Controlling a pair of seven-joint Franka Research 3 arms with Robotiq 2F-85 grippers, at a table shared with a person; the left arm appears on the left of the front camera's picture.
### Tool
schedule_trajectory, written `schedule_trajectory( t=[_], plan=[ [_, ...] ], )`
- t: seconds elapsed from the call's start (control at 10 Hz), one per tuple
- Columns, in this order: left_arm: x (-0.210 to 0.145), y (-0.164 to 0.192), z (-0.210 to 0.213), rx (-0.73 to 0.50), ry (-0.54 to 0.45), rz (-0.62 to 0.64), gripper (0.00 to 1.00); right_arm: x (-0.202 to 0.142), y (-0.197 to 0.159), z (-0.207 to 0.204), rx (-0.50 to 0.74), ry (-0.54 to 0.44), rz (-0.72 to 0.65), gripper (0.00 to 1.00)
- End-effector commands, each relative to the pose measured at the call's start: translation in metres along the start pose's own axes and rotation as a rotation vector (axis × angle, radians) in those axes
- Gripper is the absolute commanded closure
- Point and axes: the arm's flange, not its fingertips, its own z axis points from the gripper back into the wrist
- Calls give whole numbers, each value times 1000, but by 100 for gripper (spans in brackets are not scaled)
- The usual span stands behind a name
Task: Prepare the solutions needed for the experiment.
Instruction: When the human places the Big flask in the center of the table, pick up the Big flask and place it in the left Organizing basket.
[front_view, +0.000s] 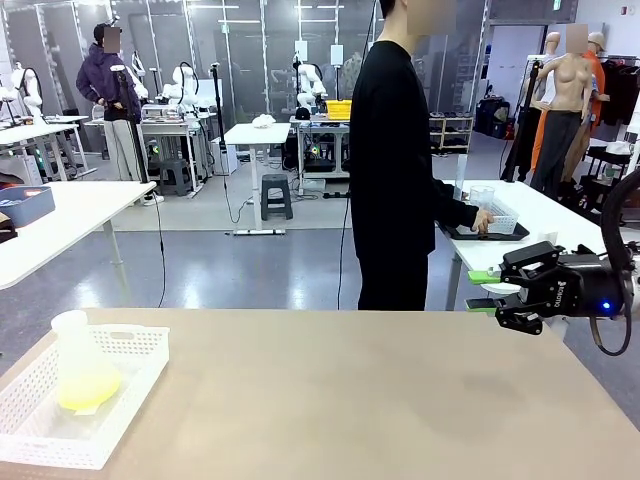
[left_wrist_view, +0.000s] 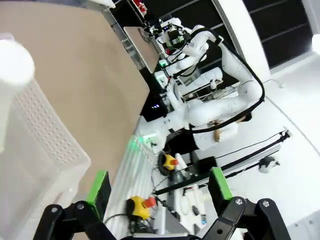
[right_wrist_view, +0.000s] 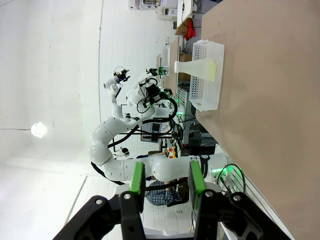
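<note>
The solutions (front_view: 86, 388) show as a shallow yellow layer in a translucent conical flask (front_view: 78, 365) that stands in a white perforated basket (front_view: 130, 338) at the table's near left. From the right wrist the flask (right_wrist_view: 197, 68) and basket (right_wrist_view: 205, 97) lie far off. My right gripper (front_view: 483, 291) hovers over the table's right edge, its fingers pointing left, partly open with nothing between them (right_wrist_view: 166, 180). My left gripper (left_wrist_view: 160, 186) is wide open and empty just beside the basket (left_wrist_view: 45, 145), with the flask's blurred neck (left_wrist_view: 12, 65) close by.
The tan table (front_view: 350, 400) stretches bare between the basket and my right gripper. A person in black stands beyond the far edge, turned right, with a hand (front_view: 483, 220) at a black tray (front_view: 490, 234) holding clear containers on a side table.
</note>
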Motion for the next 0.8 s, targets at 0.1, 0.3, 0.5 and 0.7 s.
schedule_trajectory(
  t=[0.1, 0.3, 0.5, 0.7],
  plan=[
    [11, 2, -14, -8, -64, 66, 0, 0, 0, 0, 5, 1, 16, 54],
    [-1, 2, -8, -12, 1, 34, 0, 0, 0, 0, 5, 1, 16, 54],
    [-1, 2, -8, -12, 1, 34, 0, 0, 0, 0, 5, 1, 16, 54],
    [-1, 2, -8, -12, 1, 34, 0, 0, 0, 0, 5, 1, 16, 54]
  ],
)
